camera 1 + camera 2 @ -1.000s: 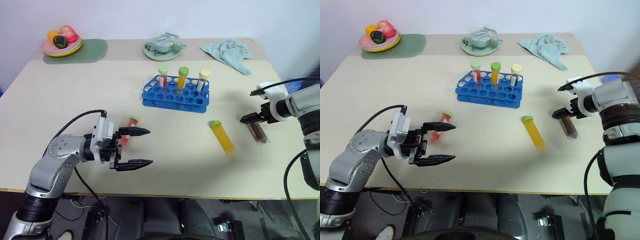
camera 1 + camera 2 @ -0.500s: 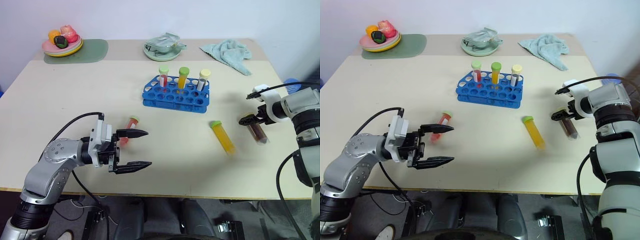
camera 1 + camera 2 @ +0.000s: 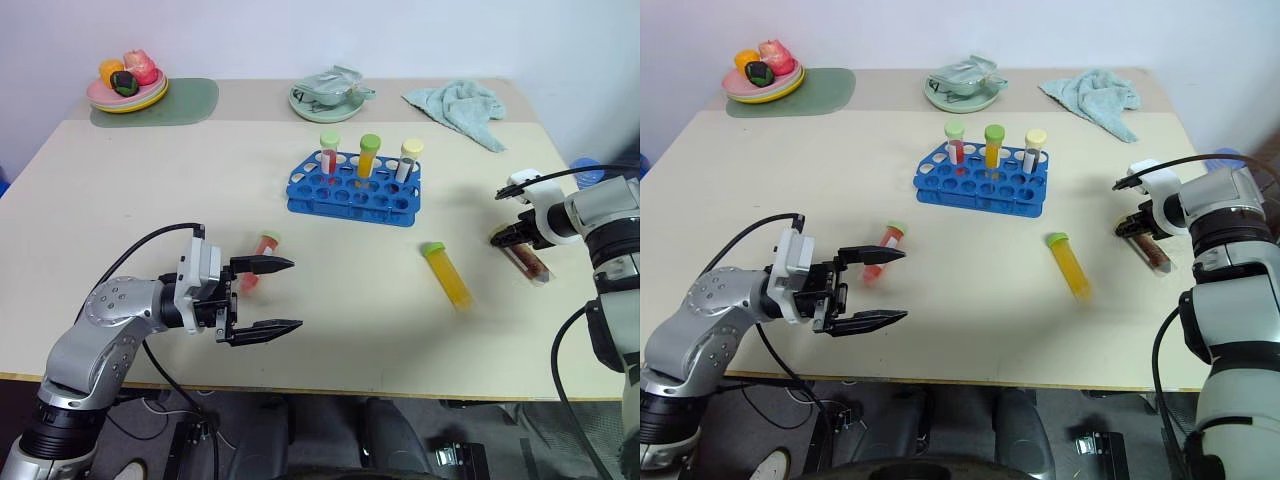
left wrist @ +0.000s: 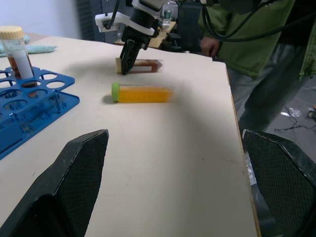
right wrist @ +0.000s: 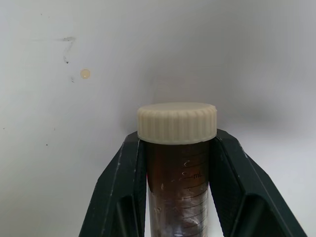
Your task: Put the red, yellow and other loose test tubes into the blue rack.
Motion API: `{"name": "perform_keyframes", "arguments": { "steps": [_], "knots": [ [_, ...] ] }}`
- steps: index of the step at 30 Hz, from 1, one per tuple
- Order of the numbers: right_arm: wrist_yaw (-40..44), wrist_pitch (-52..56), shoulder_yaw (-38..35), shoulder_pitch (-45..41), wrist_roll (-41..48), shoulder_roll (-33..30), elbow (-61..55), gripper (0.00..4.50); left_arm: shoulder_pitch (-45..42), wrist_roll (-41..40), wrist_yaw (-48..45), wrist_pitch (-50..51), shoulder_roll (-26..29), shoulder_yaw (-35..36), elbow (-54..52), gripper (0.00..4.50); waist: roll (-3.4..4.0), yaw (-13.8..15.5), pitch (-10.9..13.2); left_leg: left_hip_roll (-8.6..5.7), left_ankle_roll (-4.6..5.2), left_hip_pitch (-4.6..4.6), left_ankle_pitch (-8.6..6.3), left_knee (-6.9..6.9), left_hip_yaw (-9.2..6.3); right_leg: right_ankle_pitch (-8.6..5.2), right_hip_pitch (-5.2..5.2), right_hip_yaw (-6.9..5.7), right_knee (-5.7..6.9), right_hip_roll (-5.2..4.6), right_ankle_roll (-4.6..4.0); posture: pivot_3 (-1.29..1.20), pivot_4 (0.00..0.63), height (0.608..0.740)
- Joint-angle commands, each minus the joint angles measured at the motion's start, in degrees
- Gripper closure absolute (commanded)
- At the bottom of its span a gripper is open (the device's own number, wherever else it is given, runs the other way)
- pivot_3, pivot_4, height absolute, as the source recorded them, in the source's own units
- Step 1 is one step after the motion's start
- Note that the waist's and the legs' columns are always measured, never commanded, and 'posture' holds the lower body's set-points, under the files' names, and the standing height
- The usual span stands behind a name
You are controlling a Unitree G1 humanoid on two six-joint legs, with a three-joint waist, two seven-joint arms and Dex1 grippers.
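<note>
Beige tabletop (image 3: 150, 180) runs across the head views under a plain pale wall, with a fruit plate (image 3: 125, 92) at the upper left, a green dish (image 3: 325, 100) at top centre and a crumpled teal cloth (image 3: 455, 105) toward the upper right. Just above the middle of the frame sits the blue rack (image 3: 352, 195), its back row already carrying three upright capped tubes.

At the right edge, the right gripper (image 5: 175, 148) has its two black fingers pressed against the sides of the brown tube (image 3: 528, 263), just below the cream cap; the wrist view shows both fingers touching the barrel. That tube lies flat on the table. The yellow tube (image 3: 446, 275) lies right of centre, between the rack and the brown one, and the red tube (image 3: 258, 255) lies left of centre, just behind the upper finger of the left gripper (image 3: 265, 295), whose jaws stand wide apart with nothing between them.

The step in hand looks to be lifting the brown tube. Since the grip sits high near the cap, the long body will probably swing, so a slow straight lift seems wise, letting it hang cap-up before it travels. From there it should cross above the yellow tube without brushing it, line up over an empty hole in the nearer rows, and go in vertically. A tilted entry could catch the hole's rim or nudge the rack.
</note>
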Motion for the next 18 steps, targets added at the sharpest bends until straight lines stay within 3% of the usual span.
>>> {"name": "perform_keyframes", "arguments": {
  "steps": [1,13,18],
  "knots": [
    [1.13,2.02,-1.72,-1.83,0.26,0.08,-2.05,2.87,-0.83,-1.14,-0.34,0.24,0.71,0.55,-1.63,0.0,0.0,-0.02,0.0,0.0,0.0,0.0,0.0,0.0,0.0,0.0,0.0,0.0,0.0,0.0,0.0,0.0,0.15,0.74],
    [1.79,7.93,-5.75,-0.69,4.27,0.95,-13.54,2.87,-1.9,-1.43,-2.38,1.12,0.82,0.14,-0.41,0.0,0.04,-1.29,0.03,0.01,-0.01,0.0,0.01,-0.01,0.0,0.0,-0.07,0.02,0.1,0.01,0.0,0.0,0.15,0.74],
    [-1.65,7.59,-13.84,-1.77,10.07,3.9,-17.7,2.87,-2.6,-1.17,-2.49,1.24,0.59,0.39,0.23,0.0,0.05,-1.43,0.03,0.01,-0.01,-0.01,0.01,-0.01,0.01,0.0,-0.08,0.02,0.1,0.01,0.0,0.0,0.15,0.74]
  ]
}}
